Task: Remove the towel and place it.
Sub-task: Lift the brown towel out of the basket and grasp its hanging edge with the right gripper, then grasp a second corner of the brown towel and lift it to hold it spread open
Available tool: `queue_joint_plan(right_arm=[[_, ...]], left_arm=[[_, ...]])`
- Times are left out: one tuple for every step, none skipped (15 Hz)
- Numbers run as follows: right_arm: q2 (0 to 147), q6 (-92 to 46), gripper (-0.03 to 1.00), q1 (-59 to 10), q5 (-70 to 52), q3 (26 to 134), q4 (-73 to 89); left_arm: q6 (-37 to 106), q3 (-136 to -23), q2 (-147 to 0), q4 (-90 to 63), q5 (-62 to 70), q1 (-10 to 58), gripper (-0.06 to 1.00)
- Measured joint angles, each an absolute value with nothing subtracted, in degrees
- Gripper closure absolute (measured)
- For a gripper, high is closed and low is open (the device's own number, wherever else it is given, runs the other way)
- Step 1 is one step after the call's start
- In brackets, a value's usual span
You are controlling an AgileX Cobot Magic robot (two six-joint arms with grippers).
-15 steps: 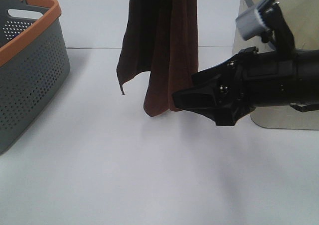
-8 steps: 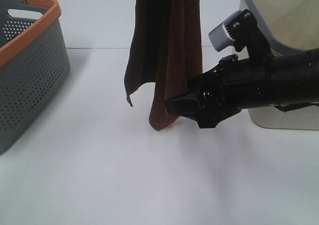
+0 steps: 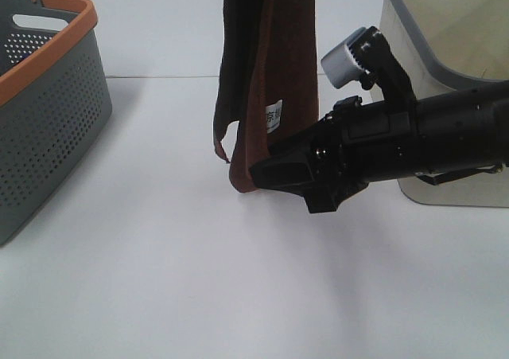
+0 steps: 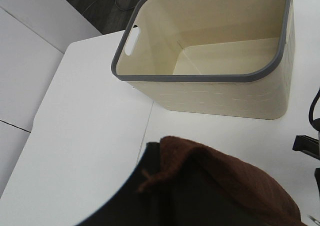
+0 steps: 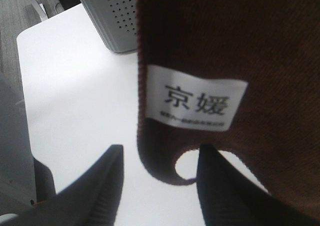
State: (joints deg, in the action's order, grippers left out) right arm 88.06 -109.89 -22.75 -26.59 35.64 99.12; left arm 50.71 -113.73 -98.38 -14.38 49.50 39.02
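The dark reddish-brown towel (image 3: pixel 274 56) hangs straight down over the white table, held from above the exterior view's top edge. Its white label (image 3: pixel 273 114) faces the camera near the lower end. In the left wrist view the towel (image 4: pixel 215 186) is bunched right under the camera; the left gripper's fingers are hidden by it. My right gripper (image 3: pixel 266 174) is open and level at the towel's lower end. In the right wrist view the towel (image 5: pixel 225 35), its label (image 5: pixel 196 104) and its curled lower corner hang between the two dark fingers (image 5: pixel 102 186), apart from them.
A grey perforated basket with an orange rim (image 3: pixel 48 96) stands at the left; it also shows in the right wrist view (image 5: pixel 112 15). A cream basket with a grey rim (image 3: pixel 445 25) stands at the back right behind the right arm, empty in the left wrist view (image 4: pixel 200 78).
My right gripper has moved left to the towel's lower end. The towel has shifted right, drawn narrower and turned, so the white label now shows.
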Motion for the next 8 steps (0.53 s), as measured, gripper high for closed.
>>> queue_joint_plan(right_arm=[[88.06,-109.89,0.6,-22.86,-26.53,36.38,99.12],[88.06,-109.89,0.64,-22.86,-26.41,36.9,99.12],[88.06,-109.89,0.68,-22.86,-26.3,37.07,99.18],[88.12,-109.89,0.7,-22.86,-26.3,37.07,99.18],[88.64,-109.89,0.7,-22.86,-26.3,37.36,99.18],[89.38,-109.89,0.7,-22.86,-26.3,37.76,99.12],[90.07,-109.89,0.68,-22.86,-26.36,38.1,99.12],[90.3,-109.89,0.67,-22.86,-26.36,38.22,99.12]], left_arm=[[50.71,-113.73,-98.38,-14.38,49.5,39.02,0.94],[50.71,-113.73,-98.38,-14.38,49.5,39.02,0.94],[50.71,-113.73,-98.38,-14.38,49.5,39.02,0.94],[50.65,-113.73,-98.38,-14.38,49.5,39.02,0.94],[50.65,-113.73,-98.38,-14.38,49.5,39.02,0.94],[50.65,-113.73,-98.38,-14.38,49.5,39.02,0.94],[50.65,-113.73,-98.38,-14.38,49.5,39.02,0.94],[50.65,-113.73,-98.38,-14.38,49.5,39.02,0.94]])
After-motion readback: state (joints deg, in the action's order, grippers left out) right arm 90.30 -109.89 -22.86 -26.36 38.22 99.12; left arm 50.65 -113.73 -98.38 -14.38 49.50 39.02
